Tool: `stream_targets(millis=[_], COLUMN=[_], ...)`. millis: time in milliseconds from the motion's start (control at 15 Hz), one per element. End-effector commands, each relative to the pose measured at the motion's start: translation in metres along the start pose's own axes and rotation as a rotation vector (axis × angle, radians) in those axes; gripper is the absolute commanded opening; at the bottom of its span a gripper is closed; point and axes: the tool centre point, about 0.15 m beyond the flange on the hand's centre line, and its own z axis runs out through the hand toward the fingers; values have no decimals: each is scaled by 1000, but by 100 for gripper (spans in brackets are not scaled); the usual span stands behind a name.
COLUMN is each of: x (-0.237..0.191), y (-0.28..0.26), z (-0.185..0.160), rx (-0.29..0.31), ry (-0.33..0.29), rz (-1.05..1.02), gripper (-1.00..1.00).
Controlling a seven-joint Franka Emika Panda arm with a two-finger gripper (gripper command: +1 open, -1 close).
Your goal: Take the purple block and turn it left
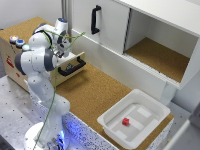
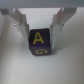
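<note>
Tool [image 2: 39,42] closed on purple block [image 2: 39,44], ready to turn.

The 2 fingers [image 2: 23,29] press opposite sides of the block, which sits between them on a pale surface. Risk: contact looks limited to the upper sides, so the block may slip or tip while rotating left.

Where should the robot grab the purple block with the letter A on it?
On its two opposite flat sides, coming straight down from above. The wrist view shows the purple block sitting square between the gripper fingers, so flat faces meet the pads evenly.
</note>
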Motion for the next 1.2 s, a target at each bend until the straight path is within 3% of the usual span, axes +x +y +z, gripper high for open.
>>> stream_targets(millis=[0, 267, 467, 667, 1000, 1133], x=[4, 14, 9, 5, 11, 25], y=[10, -2, -18, -19, -3, 3], z=[-35, -32, -35, -26, -7, -4], rx=[-39, -118, -249, -336, -345, -322], ry=[65, -3, -6, -19, -163, -212], rz=[-149, -420, -725, -964, -1366, -1450], gripper=[-100, -100, -100, -100, -100, -100])
